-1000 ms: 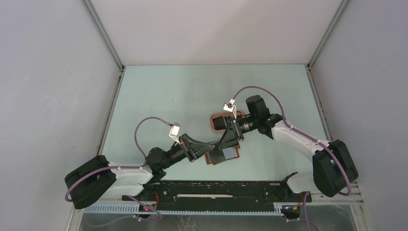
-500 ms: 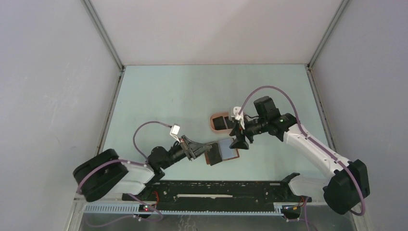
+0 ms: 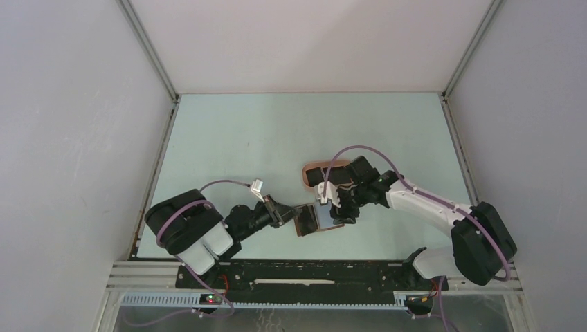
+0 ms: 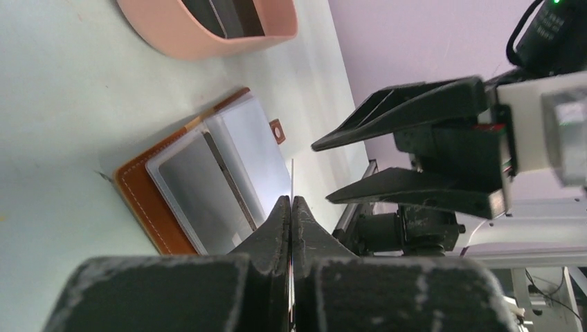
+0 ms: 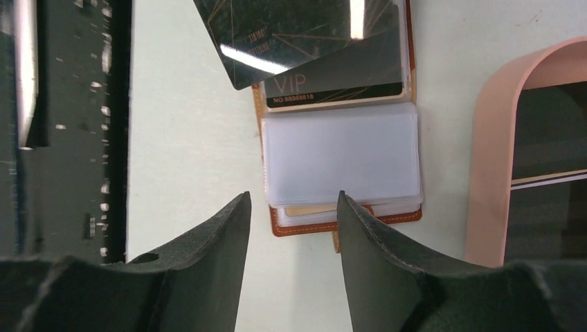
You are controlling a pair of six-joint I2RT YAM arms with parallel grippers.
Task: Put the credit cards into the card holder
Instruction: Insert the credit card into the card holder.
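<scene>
My left fingers (image 4: 280, 223) are pressed flat together on a thin, glossy black credit card (image 5: 297, 31) with fine gold lines. It shows edge-on as a bare sliver from the left wrist, and it is held tilted over the near half of the card holder (image 5: 340, 162). That holder is a small reddish-brown leather wallet with pale stitching. It lies open on the matte pale-green worktop (image 3: 277, 131), its clear, slightly frosted plastic pockets facing up. A second black card printed "VIP" (image 5: 336, 81) sits in one pocket, and a tan edge shows under the other. Just beyond the holder stands a smooth pink oval plastic tray (image 5: 490, 173) with more dark cards (image 4: 232, 14) inside.

My right fingers (image 5: 232, 221), black and rough-textured, stand apart and hold nothing, poised above the holder's right edge.

Half a second ago the right fingers were already over the holder's right side. They have come down lower since. The left arm's elbow has swung inward while its grip on the card stays closed.
</scene>
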